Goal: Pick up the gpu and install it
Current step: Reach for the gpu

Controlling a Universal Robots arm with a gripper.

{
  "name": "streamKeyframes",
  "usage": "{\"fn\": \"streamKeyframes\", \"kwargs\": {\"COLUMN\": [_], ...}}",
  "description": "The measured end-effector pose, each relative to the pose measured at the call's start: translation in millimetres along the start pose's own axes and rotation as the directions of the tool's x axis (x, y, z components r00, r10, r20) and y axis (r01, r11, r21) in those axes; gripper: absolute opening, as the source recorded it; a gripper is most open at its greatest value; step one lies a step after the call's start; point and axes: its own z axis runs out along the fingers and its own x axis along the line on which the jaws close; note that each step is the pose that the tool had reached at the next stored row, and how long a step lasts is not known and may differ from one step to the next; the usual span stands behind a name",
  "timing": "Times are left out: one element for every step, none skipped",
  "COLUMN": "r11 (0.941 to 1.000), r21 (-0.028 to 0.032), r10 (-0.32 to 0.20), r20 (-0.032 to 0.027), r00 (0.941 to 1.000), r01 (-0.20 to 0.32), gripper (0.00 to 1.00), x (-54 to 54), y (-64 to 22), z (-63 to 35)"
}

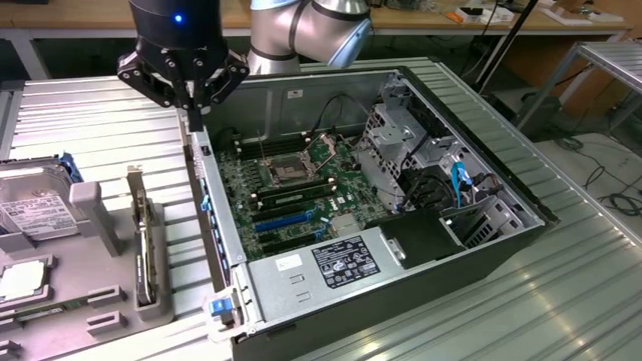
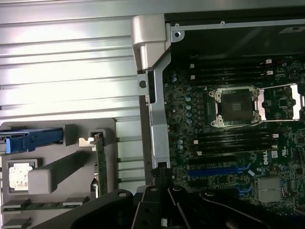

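One hand (image 1: pixel 191 113), seemingly closed, hovers near case (image 1: pixel 216 218).

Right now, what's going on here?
The arm's gripper hangs over the rear edge of the open Dell computer case, next to the motherboard. The gpu stands on edge in the grey holder on the exterior view's left, apart from the gripper, so it has not been picked up. The blue expansion slots on the motherboard are unfilled.

Gpu (image 1: pixel 146 248) in holder (image 1: pixel 89 214) beside computer case (image 1: pixel 291 105)
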Motion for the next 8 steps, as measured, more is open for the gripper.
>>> {"fn": "streamKeyframes", "kwargs": {"r11": [1.0000, 1.0000, 1.0000, 1.0000, 1.0000, 1.0000, 1.0000, 1.0000], "r21": [0.0000, -0.0001, 0.0000, -0.0001, -0.0001, 0.0000, 0.0000, 0.0000], "r10": [0.000, 0.000, 0.000, 0.000, 0.000, 0.000, 0.000, 0.000], "r20": [0.0000, 0.0000, 0.0000, 0.0001, 0.0001, 0.0001, 0.0001, 0.0000], "r00": [1.0000, 1.0000, 1.0000, 1.0000, 1.0000, 1.0000, 1.0000, 1.0000], "r01": [0.000, 0.000, 0.000, 0.000, 0.000, 0.000, 0.000, 0.000], "gripper": [0.11, 0.11, 0.11, 0.11, 0.11, 0.11, 0.11, 0.11], "x": [2.9, 5.9, 8.6, 10.5, 11.9, 13.7, 15.4, 17.2], "y": [-0.2, -0.5, -0.8, -0.9, -1.0, -1.3, -1.5, -1.7], "z": [0.0, 0.0, -0.1, -0.1, -0.1, -0.2, -0.2, -0.2]}}
